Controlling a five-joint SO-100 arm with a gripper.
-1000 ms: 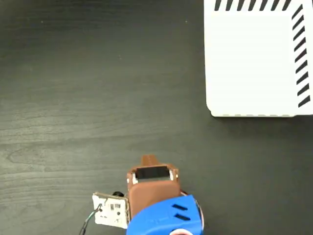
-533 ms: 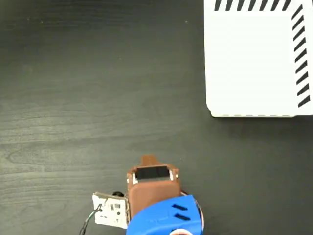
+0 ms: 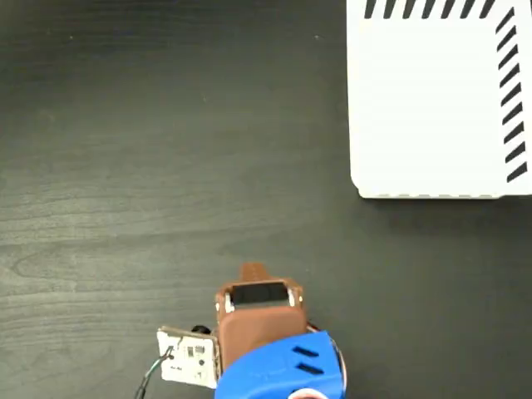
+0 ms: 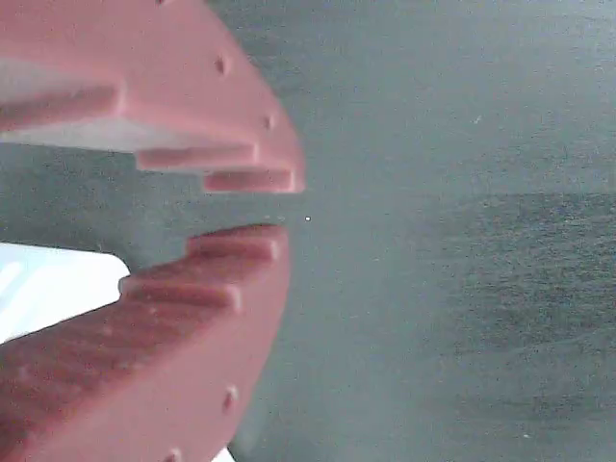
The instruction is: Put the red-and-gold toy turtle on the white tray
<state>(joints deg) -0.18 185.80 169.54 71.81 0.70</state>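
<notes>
The red-and-gold toy turtle is out of view in both views. The white tray (image 3: 432,108), with dark slanted slots along its top and right rims, lies at the upper right of the fixed view, cut off by the frame; its visible part is bare. The arm is folded at the bottom edge, with its brown gripper (image 3: 253,271) pointing up the picture, far from the tray. In the wrist view the reddish fingers (image 4: 221,115) nearly meet at the gripper (image 4: 287,204), with only a thin slit and nothing between them.
The dark wood-grain table (image 3: 166,150) fills both views. A small white circuit board with wires (image 3: 188,356) sits on the arm's left side. A white patch (image 4: 48,289) shows behind the lower finger in the wrist view.
</notes>
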